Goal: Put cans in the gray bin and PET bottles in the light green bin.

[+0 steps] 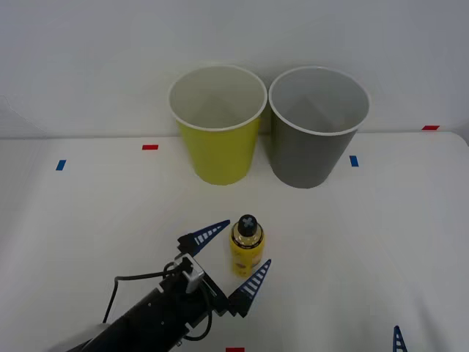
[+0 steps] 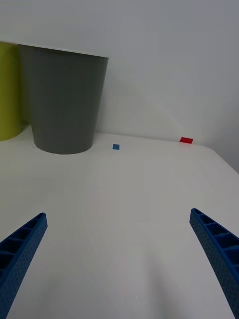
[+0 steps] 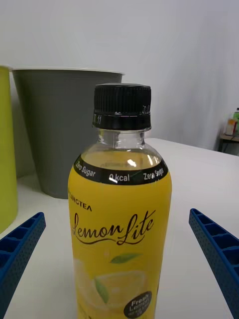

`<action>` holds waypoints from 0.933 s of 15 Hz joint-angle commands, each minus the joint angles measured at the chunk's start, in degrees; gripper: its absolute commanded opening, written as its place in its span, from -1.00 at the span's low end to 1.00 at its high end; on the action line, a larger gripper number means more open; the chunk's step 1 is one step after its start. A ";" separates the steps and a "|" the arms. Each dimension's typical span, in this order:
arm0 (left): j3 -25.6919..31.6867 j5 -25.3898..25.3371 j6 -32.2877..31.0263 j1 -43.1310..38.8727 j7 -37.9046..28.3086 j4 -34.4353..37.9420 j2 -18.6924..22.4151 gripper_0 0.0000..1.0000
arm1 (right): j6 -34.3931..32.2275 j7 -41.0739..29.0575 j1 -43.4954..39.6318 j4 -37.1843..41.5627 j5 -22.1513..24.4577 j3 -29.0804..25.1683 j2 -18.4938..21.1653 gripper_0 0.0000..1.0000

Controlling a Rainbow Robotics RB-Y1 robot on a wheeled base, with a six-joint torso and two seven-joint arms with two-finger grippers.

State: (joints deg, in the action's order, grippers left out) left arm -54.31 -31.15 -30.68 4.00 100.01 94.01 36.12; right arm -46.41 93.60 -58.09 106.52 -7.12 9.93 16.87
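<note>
The left gripper (image 1: 229,265) sits low over the bench (image 1: 381,242), its blue fingers (image 1: 207,233) spread wide on either side of the PET bottle (image 1: 247,248), which stands upright between them without being touched on either flank. From the left wrist the bottle (image 3: 119,219) sits squarely between the two fingers (image 3: 20,254), black cap up, so the arm looks lined up for a side grasp around the yellow body; the hand has still to move forward around the bottle before the fingers close. Just behind the bottle and a little to its left stands the light green bin (image 1: 218,125), open mouth up and near enough that a short lift and carry forward should reach it, which is where I judge the bottle belongs. Beside that bin, behind the bottle and to its right, stands the gray bin (image 1: 318,126), almost touching its neighbour. Well to the right of the bottle, the right gripper (image 2: 119,254) hangs idle above bare bench, its fingers (image 2: 216,249) wide apart and holding nothing.
</note>
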 commanded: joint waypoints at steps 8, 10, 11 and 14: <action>-0.09 -1.02 4.13 3.91 -0.17 -1.28 -2.89 1.00 | 0.00 0.00 0.00 0.00 0.00 0.00 0.00 1.00; -0.09 -1.20 5.10 4.43 -0.26 -1.28 -3.33 1.00 | 0.00 0.00 0.00 0.00 0.00 0.00 0.00 1.00; -0.09 -1.28 5.36 4.52 -0.35 -1.28 -3.60 1.00 | 0.00 0.00 0.00 0.00 0.00 0.00 0.00 1.00; -0.09 -1.37 5.63 5.40 -0.35 -2.51 -4.12 1.00 | 0.00 0.00 0.00 0.00 0.00 0.00 0.00 1.00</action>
State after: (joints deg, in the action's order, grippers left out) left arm -54.41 -32.50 -25.13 9.07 99.64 91.85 32.21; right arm -46.41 93.60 -58.09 106.52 -7.12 9.93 16.87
